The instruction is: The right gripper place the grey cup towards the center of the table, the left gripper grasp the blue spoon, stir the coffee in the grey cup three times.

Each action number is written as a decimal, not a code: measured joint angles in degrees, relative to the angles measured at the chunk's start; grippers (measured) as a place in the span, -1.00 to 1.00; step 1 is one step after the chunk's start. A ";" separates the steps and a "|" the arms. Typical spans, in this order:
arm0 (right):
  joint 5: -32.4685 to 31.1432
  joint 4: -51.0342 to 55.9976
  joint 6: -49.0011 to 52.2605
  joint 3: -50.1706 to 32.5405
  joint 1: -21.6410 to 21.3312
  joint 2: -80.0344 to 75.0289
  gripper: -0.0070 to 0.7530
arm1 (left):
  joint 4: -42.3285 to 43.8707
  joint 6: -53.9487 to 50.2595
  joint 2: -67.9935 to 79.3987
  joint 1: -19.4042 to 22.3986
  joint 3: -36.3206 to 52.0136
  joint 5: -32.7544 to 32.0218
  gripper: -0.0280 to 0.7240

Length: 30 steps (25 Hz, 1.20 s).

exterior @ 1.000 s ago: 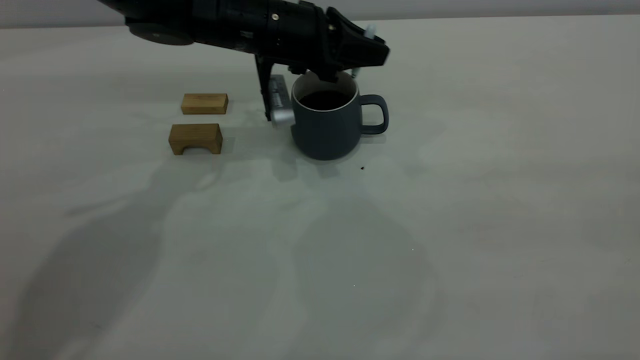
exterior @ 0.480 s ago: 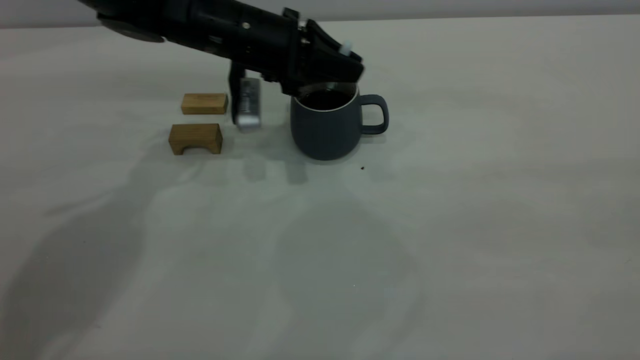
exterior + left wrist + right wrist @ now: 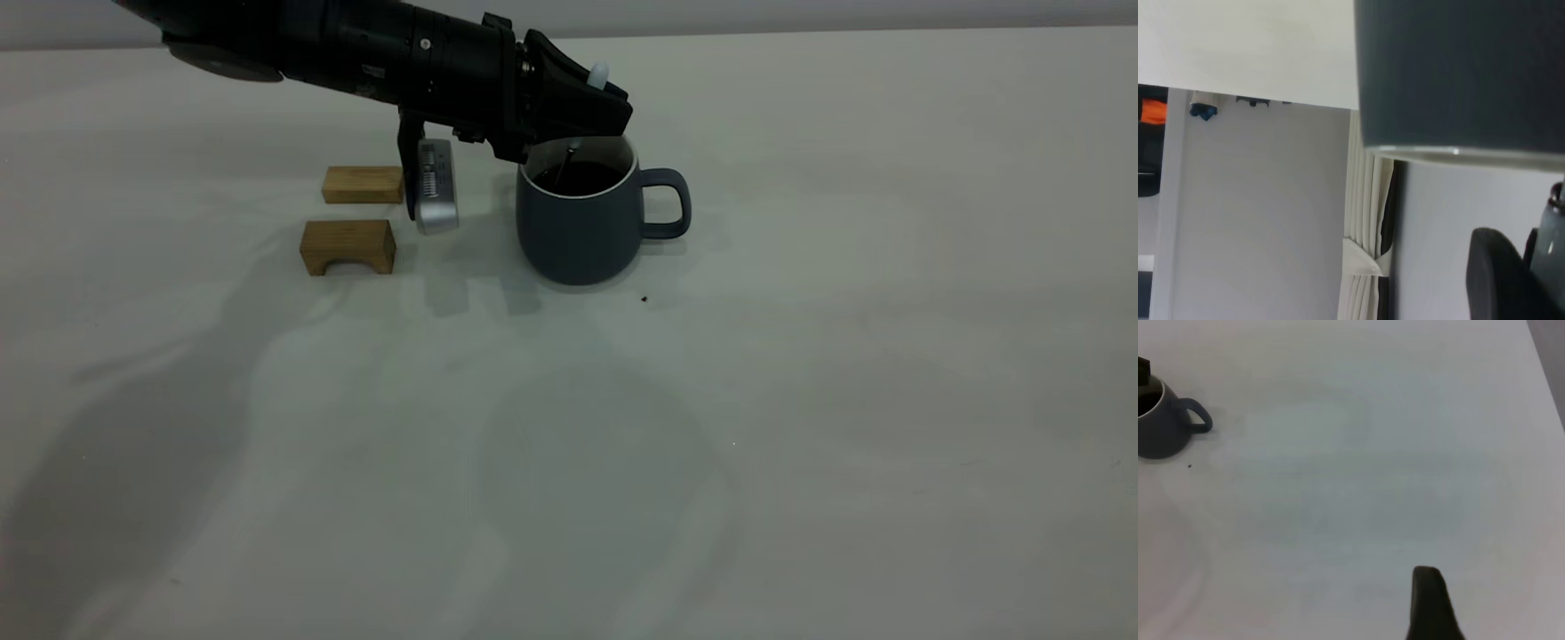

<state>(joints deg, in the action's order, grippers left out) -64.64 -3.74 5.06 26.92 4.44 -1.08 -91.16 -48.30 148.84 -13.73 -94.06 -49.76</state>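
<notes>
The grey cup [image 3: 578, 227] stands upright mid-table with its handle pointing right and dark coffee [image 3: 582, 178] inside. My left gripper [image 3: 606, 116] hovers over the cup's rim, shut on the blue spoon [image 3: 598, 75]. The spoon's pale handle end sticks up above the gripper, and its thin metal neck slants down into the coffee. In the left wrist view the cup's wall [image 3: 1458, 67] fills the upper right of the frame close by, with the left gripper [image 3: 1528, 267] beside the spoon's handle [image 3: 1550, 250]. My right gripper [image 3: 1429, 607] is far from the cup [image 3: 1161, 427], above bare table [image 3: 1371, 453].
Two tan wooden blocks lie left of the cup: a flat one [image 3: 363, 185] and an arch-shaped one [image 3: 348, 246]. A silver-grey part [image 3: 436, 188] of the left arm hangs between the blocks and the cup. A dark speck [image 3: 644, 300] lies in front of the cup.
The left arm has drawn back to the left with the spoon, and the spoon's neck now shows dipping into the coffee. The cup and blocks have not moved.
</notes>
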 joint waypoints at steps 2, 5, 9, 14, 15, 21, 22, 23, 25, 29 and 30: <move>0.00 0.00 0.00 0.00 0.00 0.00 0.41 | 0.00 0.00 0.20 0.00 -0.02 -0.74 -0.61; 0.00 0.00 0.00 0.00 0.00 0.00 0.41 | 0.18 0.00 0.36 0.02 -0.06 -1.99 -0.54; 0.00 0.00 0.00 0.00 0.00 0.00 0.41 | 1.20 0.00 0.58 0.15 -0.06 -4.99 -0.20; 0.00 0.00 0.00 0.00 0.00 0.00 0.41 | 2.13 3.46 0.62 0.14 -0.06 -12.61 0.12; 0.00 0.00 0.00 0.00 0.00 0.00 0.41 | 3.24 4.99 0.53 0.14 -0.06 -14.00 0.14; 0.00 0.00 0.00 0.00 0.00 0.00 0.41 | 25.13 18.29 -4.91 0.14 -0.06 -16.05 0.16; 0.00 0.00 0.00 0.00 0.00 0.00 0.41 | 31.38 20.46 -6.57 0.14 -0.06 -16.39 0.16; 0.00 0.00 0.00 0.00 0.00 0.00 0.41 | 36.79 22.07 -8.38 0.14 -0.06 -16.60 0.16; 0.00 0.00 0.00 0.00 0.00 0.00 0.41 | 49.75 24.53 -11.86 0.14 -0.06 -16.98 0.14; 0.00 0.00 0.00 0.00 0.00 0.00 0.41 | 71.75 25.58 -20.34 0.14 -0.06 -17.13 0.12; 0.00 0.00 0.00 0.00 0.00 0.00 0.41 | 75.84 25.58 -22.78 0.14 -0.06 -17.13 0.12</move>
<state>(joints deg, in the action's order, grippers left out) -64.64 -3.74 5.06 26.92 4.44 -1.08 -15.32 -22.72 126.06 -13.59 -94.12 -66.88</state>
